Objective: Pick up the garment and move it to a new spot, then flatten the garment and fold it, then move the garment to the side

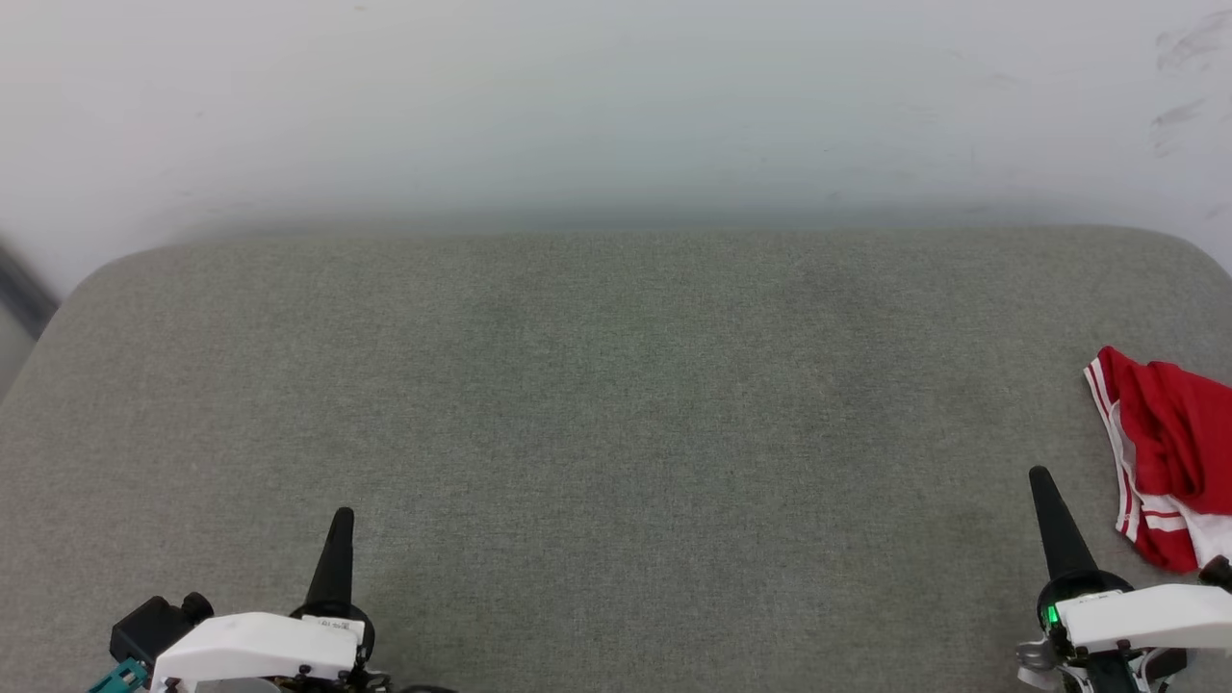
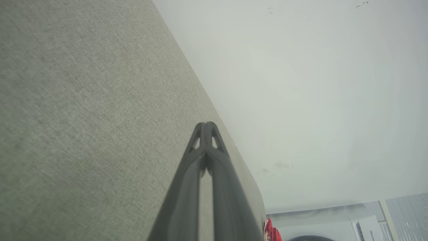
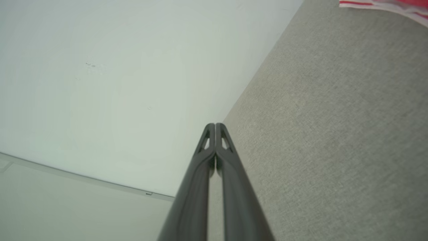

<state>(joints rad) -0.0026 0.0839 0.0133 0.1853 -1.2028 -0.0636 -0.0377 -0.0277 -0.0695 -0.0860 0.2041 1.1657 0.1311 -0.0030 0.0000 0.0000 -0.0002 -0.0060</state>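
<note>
The garment point(image 1: 1169, 452), red with white striped trim, lies crumpled at the right edge of the grey fabric surface point(image 1: 616, 404), partly cut off by the head view's border. A red sliver of the garment point(image 2: 270, 231) shows at the bottom of the left wrist view, and its striped edge point(image 3: 384, 6) at the top right of the right wrist view. My right gripper point(image 1: 1039, 476) is shut and empty, just left of the garment, not touching it. My left gripper point(image 1: 343, 517) is shut and empty at the lower left, far from it. Shut fingertips meet in both wrist views point(image 2: 206, 124) point(image 3: 215, 125).
A pale wall point(image 1: 616, 106) rises behind the surface's far edge. The surface has rounded far corners. In the left wrist view a white appliance point(image 2: 334, 224) stands beyond the surface's end.
</note>
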